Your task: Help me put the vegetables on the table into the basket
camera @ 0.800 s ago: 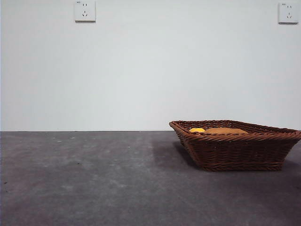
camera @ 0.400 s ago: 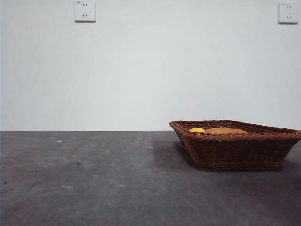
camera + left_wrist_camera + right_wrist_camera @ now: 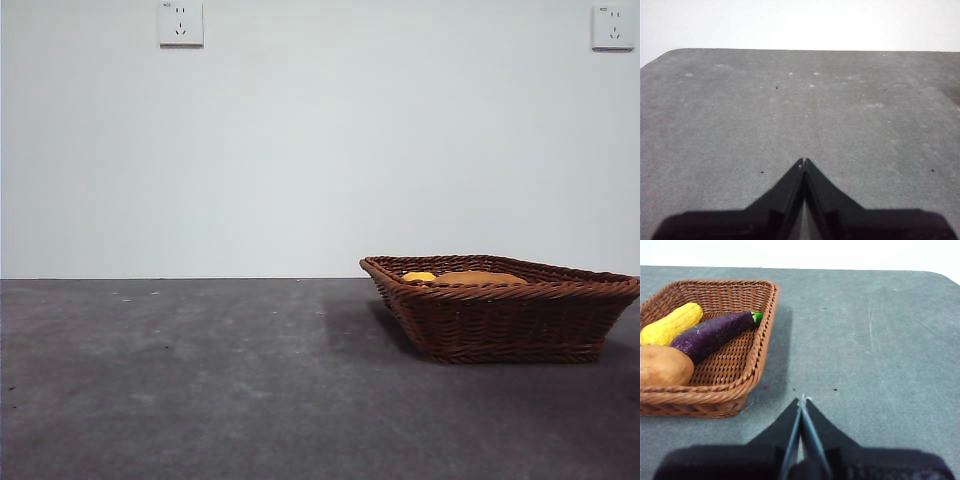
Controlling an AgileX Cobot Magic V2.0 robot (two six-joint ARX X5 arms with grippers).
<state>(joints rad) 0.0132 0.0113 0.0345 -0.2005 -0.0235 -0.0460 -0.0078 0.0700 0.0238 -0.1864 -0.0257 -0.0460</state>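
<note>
Evidently nothing had shifted over the last second: the potato [image 3: 662, 366], yellow-orange vegetable [image 3: 671, 323] and eggplant [image 3: 712, 334] lay in the basket [image 3: 759, 352], both the left gripper [image 3: 803, 162] and right gripper [image 3: 802, 400] were closed and empty, so the task looked done

Both arms hung back above the table, neither one showing in the front view. The left gripper [image 3: 804, 161] had its two black jaws pressed together, tips meeting in a sharp point, nothing between them. The right gripper [image 3: 802, 399] matched it: jaws closed tip to tip, empty, held clear of the surface and touching nothing at all.
</note>
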